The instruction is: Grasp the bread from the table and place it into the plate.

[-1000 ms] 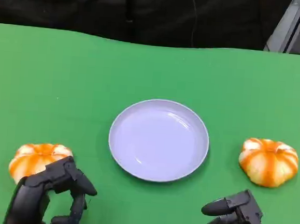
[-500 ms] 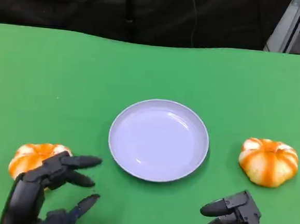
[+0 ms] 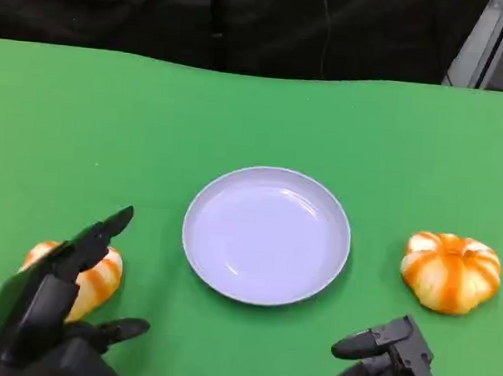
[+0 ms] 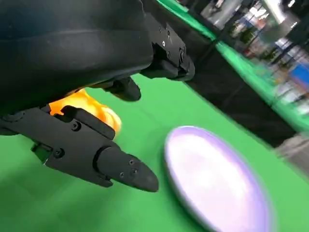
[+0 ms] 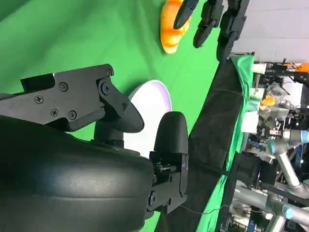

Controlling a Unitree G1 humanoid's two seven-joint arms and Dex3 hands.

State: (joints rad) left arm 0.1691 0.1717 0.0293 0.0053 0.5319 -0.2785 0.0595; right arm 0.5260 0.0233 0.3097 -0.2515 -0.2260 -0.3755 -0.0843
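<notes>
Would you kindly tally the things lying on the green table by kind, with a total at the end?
Orange-and-white bread: 2, the left bread and the right bread.
Lavender plate: 1.
Total: 3.

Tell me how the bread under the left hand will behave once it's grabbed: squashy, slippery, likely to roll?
The pumpkin-shaped bread looks puffy and lobed, so probably light and compressible. Its glossy orange crust may be a bit slick. It sits flat on the table, so rolling seems unlikely. The left hand is open above it.
</notes>
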